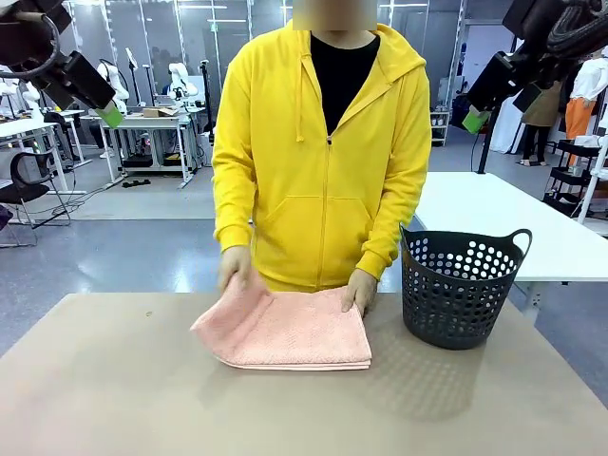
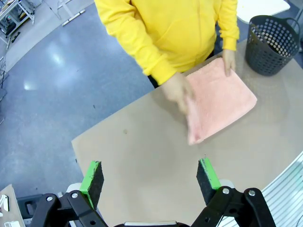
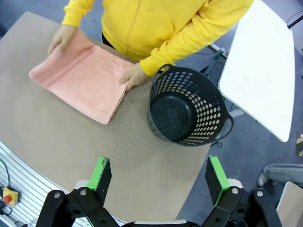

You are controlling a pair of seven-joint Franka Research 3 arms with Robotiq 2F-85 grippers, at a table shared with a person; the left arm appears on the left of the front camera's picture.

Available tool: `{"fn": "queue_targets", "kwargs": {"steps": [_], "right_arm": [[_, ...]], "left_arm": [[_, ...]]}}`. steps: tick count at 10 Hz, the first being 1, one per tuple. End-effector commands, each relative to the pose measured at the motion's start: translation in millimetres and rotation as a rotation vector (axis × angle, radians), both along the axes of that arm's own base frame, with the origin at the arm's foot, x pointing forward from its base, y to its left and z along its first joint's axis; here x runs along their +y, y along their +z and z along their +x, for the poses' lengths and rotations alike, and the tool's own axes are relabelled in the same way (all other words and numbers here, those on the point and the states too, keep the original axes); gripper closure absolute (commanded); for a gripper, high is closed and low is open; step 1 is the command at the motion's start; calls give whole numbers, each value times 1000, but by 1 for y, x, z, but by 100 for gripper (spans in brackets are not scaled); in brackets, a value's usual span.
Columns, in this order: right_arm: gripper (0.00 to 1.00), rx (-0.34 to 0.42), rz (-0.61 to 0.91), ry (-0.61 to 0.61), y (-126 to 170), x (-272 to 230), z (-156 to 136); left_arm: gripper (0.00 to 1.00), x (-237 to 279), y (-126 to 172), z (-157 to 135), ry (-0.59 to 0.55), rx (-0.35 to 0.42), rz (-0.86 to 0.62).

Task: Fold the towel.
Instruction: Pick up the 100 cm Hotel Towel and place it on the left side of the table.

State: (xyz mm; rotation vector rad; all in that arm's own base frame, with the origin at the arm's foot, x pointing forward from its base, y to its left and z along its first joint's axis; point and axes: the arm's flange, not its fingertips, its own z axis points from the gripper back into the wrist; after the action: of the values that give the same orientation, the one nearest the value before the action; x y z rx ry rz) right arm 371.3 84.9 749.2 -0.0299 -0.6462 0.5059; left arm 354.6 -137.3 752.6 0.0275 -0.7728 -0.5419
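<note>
Room: big workshop with a grey floor; I see other tables far behind the person.
Table: tan top [image 1: 114, 389] that I look across; a white table [image 1: 494, 223] stands just past its far right corner.
Basket: black basket [image 1: 463, 285] with round holes and two handles, upright on the right side of the tan table. From my right wrist camera I look at a slant into the basket [image 3: 184, 111] and see only its dark bottom and holed sides.
Towel: pink towel [image 1: 285, 331] partly folded, its left end lifted by the person, near the far edge, in the middle, just left of the basket and not touching it.
Person: yellow hoodie [image 1: 323, 142], one hand [image 1: 234, 268] on the towel's far left corner, the other hand [image 1: 360, 290] on its far right corner.
Open room: I have bare table all along my near side, and to the left of the towel.
Left gripper: my left gripper [image 2: 150, 178] hangs high over the near left of the table, jaws wide apart, holding nothing.
Right gripper: my right gripper [image 3: 158, 177] hangs high above the near right side, jaws wide apart, holding nothing.
</note>
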Motion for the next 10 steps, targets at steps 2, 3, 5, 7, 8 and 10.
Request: {"fn": "queue_targets", "kwargs": {"steps": [2,3,5,7,8,10], "right_arm": [[0,3,-3,-4,1,-1,0],[0,3,-3,-4,1,-1,0],[0,3,-3,-4,1,-1,0],[0,3,-3,-4,1,-1,0],[0,3,-3,-4,1,-1,0],[0,3,-3,-4,1,-1,0]], "left_arm": [[0,0,5,0,7,17,7],[0,0,5,0,7,17,7],[0,0,5,0,7,17,7],[0,0,5,0,7,17,7],[0,0,5,0,7,17,7],[0,0,5,0,7,17,7]]}}
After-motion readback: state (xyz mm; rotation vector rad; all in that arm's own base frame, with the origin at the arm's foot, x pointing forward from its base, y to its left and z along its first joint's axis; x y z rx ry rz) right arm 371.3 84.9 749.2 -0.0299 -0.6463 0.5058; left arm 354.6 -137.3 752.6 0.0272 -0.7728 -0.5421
